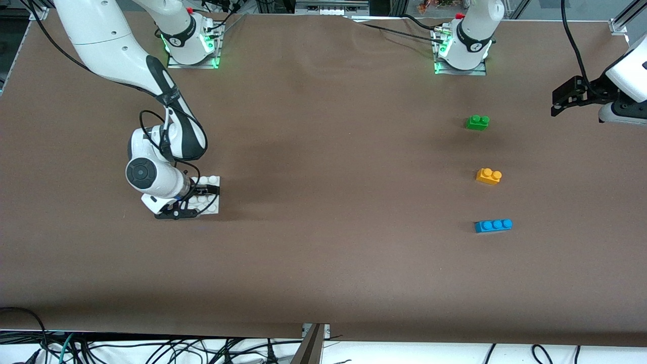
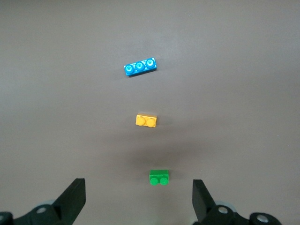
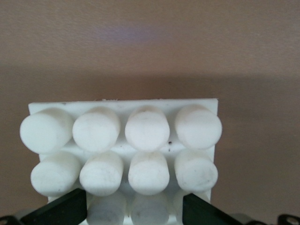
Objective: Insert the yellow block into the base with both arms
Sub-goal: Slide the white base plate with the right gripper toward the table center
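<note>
Covering the whole worktop (image 1: pixel 323 253): matte brown sheet, slightly rippled. Two white arms. Right claw (image 1: pixel 194 202) is down at the base (image 1: pixel 211 181), fingers straddling it near the right arm's end; contact unclear. Base is white, square, blunt round studs. Left claw (image 1: pixel 558 103) spread, empty, over the left arm's edge. Three glossy bricks: blue three-stud (image 1: pixel 493 225), green two-stud (image 1: pixel 477 122), and between them the yellow block (image 1: pixel 488 176), orange-yellow, two studs.
</note>
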You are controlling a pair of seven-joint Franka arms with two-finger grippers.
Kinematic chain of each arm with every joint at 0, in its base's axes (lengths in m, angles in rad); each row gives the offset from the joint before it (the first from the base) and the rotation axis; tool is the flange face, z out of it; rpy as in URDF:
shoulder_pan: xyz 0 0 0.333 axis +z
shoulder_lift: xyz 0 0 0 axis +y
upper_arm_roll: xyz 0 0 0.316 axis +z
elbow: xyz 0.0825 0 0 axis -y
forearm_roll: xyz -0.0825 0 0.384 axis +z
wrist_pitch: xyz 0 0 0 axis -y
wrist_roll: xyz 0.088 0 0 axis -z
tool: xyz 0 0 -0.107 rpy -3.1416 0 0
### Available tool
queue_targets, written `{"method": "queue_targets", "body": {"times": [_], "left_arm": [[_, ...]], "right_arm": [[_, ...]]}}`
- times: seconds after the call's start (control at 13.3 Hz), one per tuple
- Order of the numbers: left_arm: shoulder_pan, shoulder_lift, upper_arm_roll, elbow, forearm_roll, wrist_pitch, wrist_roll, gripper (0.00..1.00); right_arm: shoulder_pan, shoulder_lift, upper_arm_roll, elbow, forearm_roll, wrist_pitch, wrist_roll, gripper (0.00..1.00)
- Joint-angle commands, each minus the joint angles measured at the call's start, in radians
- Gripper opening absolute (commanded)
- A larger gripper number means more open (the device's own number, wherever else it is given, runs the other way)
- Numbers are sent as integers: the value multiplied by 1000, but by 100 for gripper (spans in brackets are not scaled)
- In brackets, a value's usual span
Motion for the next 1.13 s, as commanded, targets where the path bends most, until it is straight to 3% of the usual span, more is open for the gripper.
{"method": "queue_targets", "body": {"times": [0.0, 0.53, 1.05], "left_arm": [[1, 13, -2, 30, -6, -18, -12, 100], [-1, 13, -4, 32, -6, -18, -12, 100], [-1, 13, -2, 30, -6, -18, -12, 100]], "right_arm": [[44, 50, 6, 50, 22, 18, 69, 100], [125, 81, 61, 127, 22, 18, 241, 100], [265, 112, 64, 218, 22, 18, 403, 100]]}}
